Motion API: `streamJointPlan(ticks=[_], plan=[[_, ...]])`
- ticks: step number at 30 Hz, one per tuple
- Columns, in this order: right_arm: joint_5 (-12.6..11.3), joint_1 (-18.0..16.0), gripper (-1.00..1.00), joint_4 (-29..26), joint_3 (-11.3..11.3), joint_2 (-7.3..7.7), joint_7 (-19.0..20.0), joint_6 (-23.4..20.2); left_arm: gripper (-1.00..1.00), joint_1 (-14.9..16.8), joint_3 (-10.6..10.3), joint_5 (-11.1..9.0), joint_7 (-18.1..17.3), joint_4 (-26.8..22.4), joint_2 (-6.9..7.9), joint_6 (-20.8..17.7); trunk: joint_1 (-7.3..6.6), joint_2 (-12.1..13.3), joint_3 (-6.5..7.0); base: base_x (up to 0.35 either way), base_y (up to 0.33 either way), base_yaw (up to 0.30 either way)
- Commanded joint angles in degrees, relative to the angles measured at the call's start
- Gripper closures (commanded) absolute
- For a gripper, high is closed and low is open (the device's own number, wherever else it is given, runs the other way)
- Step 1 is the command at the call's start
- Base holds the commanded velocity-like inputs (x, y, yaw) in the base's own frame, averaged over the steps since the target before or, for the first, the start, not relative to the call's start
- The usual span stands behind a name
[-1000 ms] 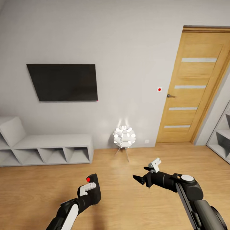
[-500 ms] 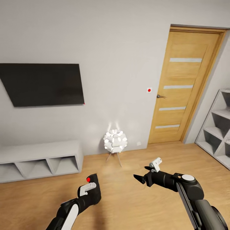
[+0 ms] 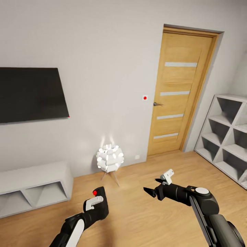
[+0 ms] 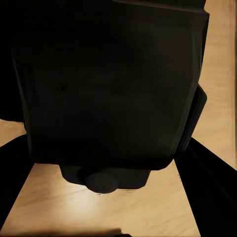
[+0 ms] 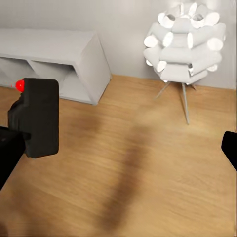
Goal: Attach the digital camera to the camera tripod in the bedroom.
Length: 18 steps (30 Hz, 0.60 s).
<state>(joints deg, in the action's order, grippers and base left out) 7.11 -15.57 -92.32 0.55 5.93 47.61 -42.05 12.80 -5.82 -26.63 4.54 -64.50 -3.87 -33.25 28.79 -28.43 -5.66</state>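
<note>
The left gripper (image 3: pixel 97 206) is clamping the camera (image 3: pixel 99 202) low over bare plank floor (image 3: pixel 137 212); the right gripper (image 3: pixel 151 192) is hanging beside it, well apart, jaws spread and holding nothing. Beyond, open floor is running to a lit globe lamp (image 3: pixel 109 158) by the grey wall, between low shelves (image 3: pixel 32 187) and door (image 3: pixel 178 92). Cube shelves (image 3: pixel 226 137) are edging the right side.

Black digital camera (image 3: pixel 99 202) with red button, honey-wood door (image 3: pixel 178 92), seemingly pale-grey wall (image 3: pixel 103 68)
</note>
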Motion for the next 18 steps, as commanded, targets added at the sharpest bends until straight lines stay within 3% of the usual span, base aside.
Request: streamJointPlan(ticks=[1, 13, 18], plan=[[0.6, -0.1, -1.0, -0.1, 0.1, 0.0, 0.6, -0.1, 1.0, 0.0, 0.0, -0.6, 0.5, -0.1, 0.0, -0.2, 0.06, -0.1, -0.12, 0.329, -0.097, -0.262], [0.6, -0.2, -1.0, -0.1, 0.1, 0.17, 0.6, -0.1, 1.0, 0.0, -0.1, -0.6, 0.5, -0.1, -0.04, -0.2, 0.06, -0.1, -0.12, 0.319, -0.077, -0.263], [0.6, -0.4, -1.0, -0.1, 0.2, 0.23, 0.6, -0.2, 1.0, 0.0, -0.1, -0.7, 0.0, -0.1, -0.08, -0.2, 0.06, -0.1, -0.12, 0.1, -0.01, -0.263]])
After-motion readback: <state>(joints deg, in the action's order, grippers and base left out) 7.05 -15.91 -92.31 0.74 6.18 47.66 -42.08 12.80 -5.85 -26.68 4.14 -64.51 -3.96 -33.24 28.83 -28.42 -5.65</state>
